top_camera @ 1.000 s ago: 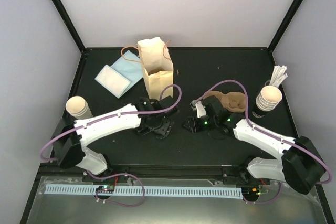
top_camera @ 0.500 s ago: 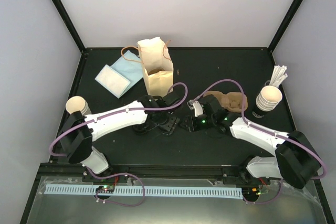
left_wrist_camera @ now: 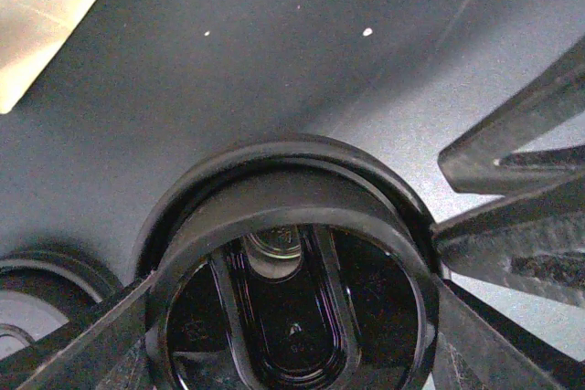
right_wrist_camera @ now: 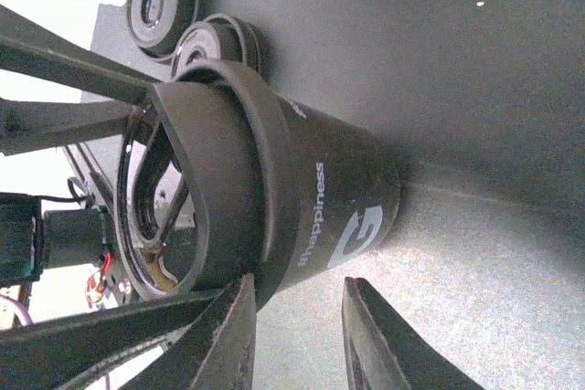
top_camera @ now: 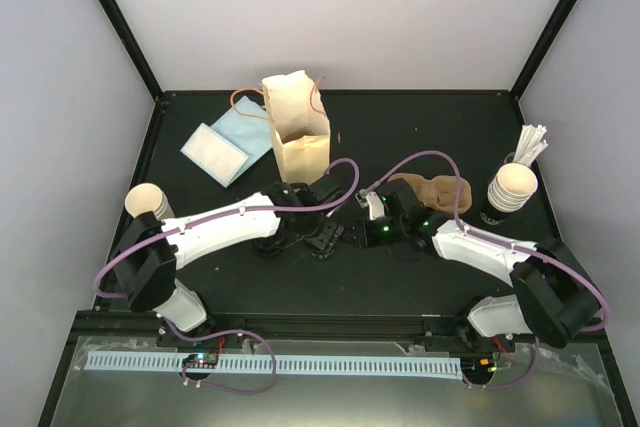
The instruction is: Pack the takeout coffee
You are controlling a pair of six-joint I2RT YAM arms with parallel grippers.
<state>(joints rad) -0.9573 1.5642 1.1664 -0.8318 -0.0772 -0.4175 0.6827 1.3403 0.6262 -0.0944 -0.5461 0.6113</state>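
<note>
A black paper cup [right_wrist_camera: 338, 198] printed "#happiness" stands on the dark table between both grippers. My left gripper [left_wrist_camera: 292, 317] is shut on a black lid [left_wrist_camera: 292, 253] and holds it on the cup's rim; the lid also shows in the right wrist view [right_wrist_camera: 196, 180]. My right gripper [right_wrist_camera: 297, 317] is open, its fingertips just short of the cup's lower side and not touching it. In the top view the two grippers meet at mid-table, left [top_camera: 328, 237] and right [top_camera: 358, 232]. A stack of cream-beige cups [top_camera: 143, 201] stands at the far left, away from both.
A tan paper bag [top_camera: 297, 137] stands open behind the left gripper. Blue and white napkins [top_camera: 222, 147] lie to its left. A brown pulp carrier [top_camera: 437, 190] and a cup stack with white sticks [top_camera: 512, 185] are at the right. Two spare lids [right_wrist_camera: 160, 2] lie near the cup.
My left gripper has moved right with the lid, and my right gripper has moved left. The two now meet at the black cup.
</note>
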